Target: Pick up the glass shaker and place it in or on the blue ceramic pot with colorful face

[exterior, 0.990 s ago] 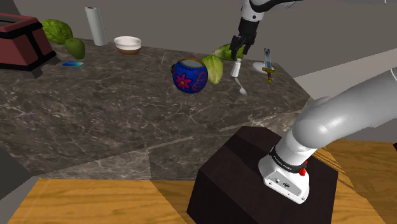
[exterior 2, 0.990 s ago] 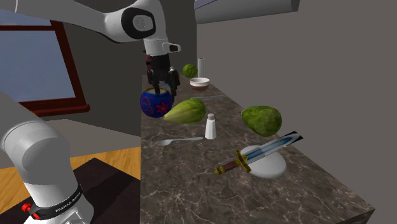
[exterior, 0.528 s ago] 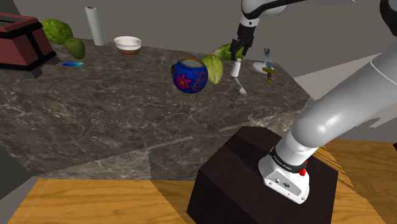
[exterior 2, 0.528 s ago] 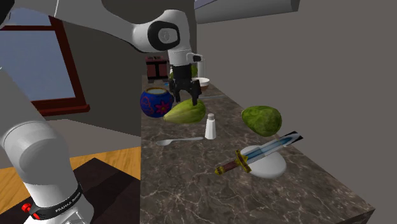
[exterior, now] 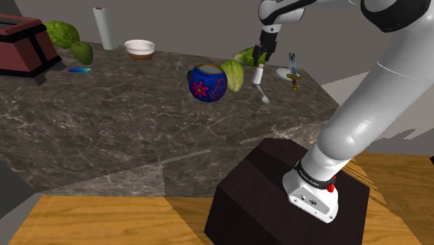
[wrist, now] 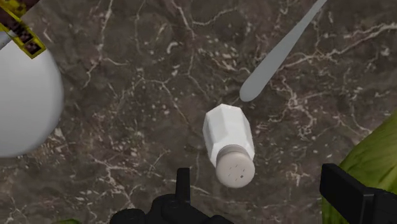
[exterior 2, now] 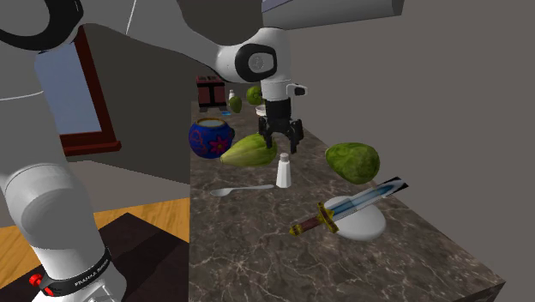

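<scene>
The shaker [exterior 2: 284, 171] is a small white faceted bottle with a holed cap, standing upright on the dark marble counter [exterior 2: 257, 249]. It also appears in the shoulder view [exterior: 256, 74] and in the wrist view [wrist: 230, 143]. My gripper [exterior 2: 282, 141] hangs open just above it, fingers apart and touching nothing. Seen from the wrist, the shaker sits between the fingers [wrist: 347, 188], nearer the left one. The blue pot [exterior: 207, 82] with pink flower and face markings stands a short way off, past a pale green squash [exterior: 233, 75].
A spoon [exterior 2: 236, 190] lies beside the shaker. A white plate [exterior 2: 364, 225] with a toy dagger [exterior 2: 351, 206] across it and a green melon [exterior 2: 352, 161] are nearby. Farther along the counter stand a bowl [exterior: 140, 48], a paper roll [exterior: 106, 28] and a red toaster [exterior: 21, 47].
The arm has swung from my side of the counter towards the second exterior view's right, past the squash, and now sits over the shaker. No object has moved.
</scene>
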{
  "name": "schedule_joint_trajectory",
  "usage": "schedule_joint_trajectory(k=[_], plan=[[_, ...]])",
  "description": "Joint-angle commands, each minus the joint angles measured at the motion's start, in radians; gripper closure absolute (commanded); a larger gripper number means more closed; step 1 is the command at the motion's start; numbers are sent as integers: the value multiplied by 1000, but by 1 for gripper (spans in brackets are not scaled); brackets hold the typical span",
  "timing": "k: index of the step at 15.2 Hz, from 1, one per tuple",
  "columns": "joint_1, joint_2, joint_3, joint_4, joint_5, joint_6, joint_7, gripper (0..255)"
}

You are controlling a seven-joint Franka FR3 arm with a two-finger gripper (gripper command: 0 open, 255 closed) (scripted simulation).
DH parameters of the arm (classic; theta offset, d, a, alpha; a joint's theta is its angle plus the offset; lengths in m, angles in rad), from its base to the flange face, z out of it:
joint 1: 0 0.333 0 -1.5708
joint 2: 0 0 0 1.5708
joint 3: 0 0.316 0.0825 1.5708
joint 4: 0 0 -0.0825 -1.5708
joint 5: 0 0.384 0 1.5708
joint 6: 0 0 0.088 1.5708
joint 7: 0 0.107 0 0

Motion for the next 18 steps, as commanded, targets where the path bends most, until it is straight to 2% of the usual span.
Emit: schedule_joint_trajectory(k=[1, 7, 15, 16, 18], plan=[[-6, 29, -6, 9, 9, 20, -13, 0], [-12, 67, -10, -38, 21, 103, -22, 0], [-12, 67, -10, -38, 21, 103, -21, 0], [-12, 67, -10, -38, 21, 103, -21, 255], [-12, 67, -10, -38, 21, 103, -21, 255]])
